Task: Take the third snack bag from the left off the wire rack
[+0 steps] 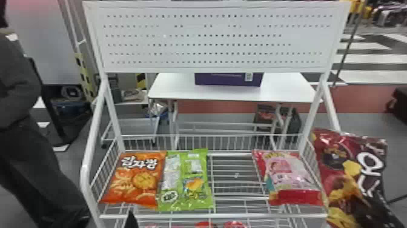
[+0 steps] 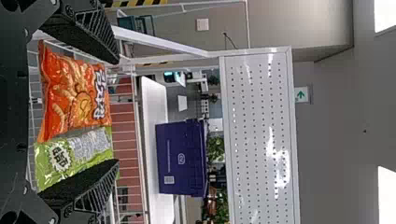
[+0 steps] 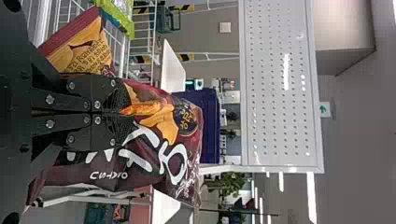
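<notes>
On the white wire rack (image 1: 233,179) lie an orange snack bag (image 1: 136,179), a green one (image 1: 184,182) beside it, then a bare gap, then a red and pink bag (image 1: 287,179). A dark red-brown snack bag (image 1: 351,176) hangs off the rack's right side, outside its rim. My right gripper (image 3: 125,113) is shut on this dark bag (image 3: 159,149) near the middle of its front. My left gripper (image 2: 112,112) is open, low in front of the rack, facing the orange bag (image 2: 70,93) and green bag (image 2: 70,156).
A white pegboard panel (image 1: 212,36) stands above the rack's back. Behind it is a white table (image 1: 272,88) with a purple box (image 1: 228,78). A person in dark clothes (image 1: 21,136) stands close to the rack's left side. More red packets (image 1: 233,225) show on a lower shelf.
</notes>
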